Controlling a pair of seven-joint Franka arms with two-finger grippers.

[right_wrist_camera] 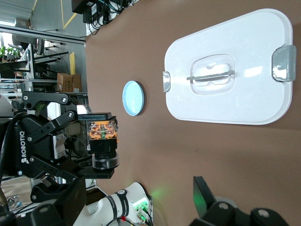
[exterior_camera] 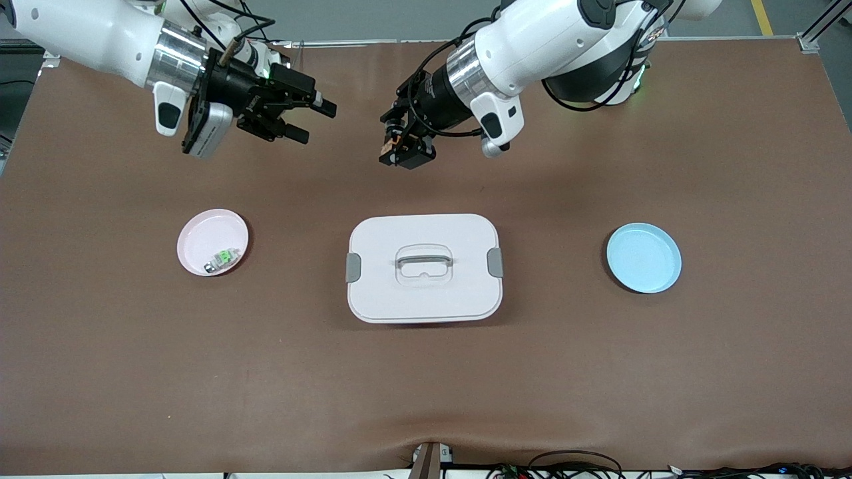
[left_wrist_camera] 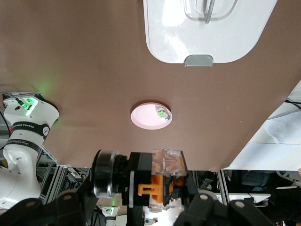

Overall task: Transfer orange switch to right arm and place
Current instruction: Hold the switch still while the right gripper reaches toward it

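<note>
My left gripper (exterior_camera: 399,150) is shut on the orange switch (exterior_camera: 387,144), a tiny black block with an orange band, and holds it in the air over the bare table between the white box and the robots' bases. The switch shows clamped between the jaws in the left wrist view (left_wrist_camera: 162,181), and also in the right wrist view (right_wrist_camera: 103,133). My right gripper (exterior_camera: 317,123) is open and empty, in the air a short way from the switch, toward the right arm's end, with its fingers pointing at the left gripper.
A white lidded box (exterior_camera: 424,267) with a handle sits at the table's middle. A pink plate (exterior_camera: 200,233) holding a small clear-and-silver piece with a green mark (exterior_camera: 223,258) lies toward the right arm's end. A blue plate (exterior_camera: 643,257) lies toward the left arm's end.
</note>
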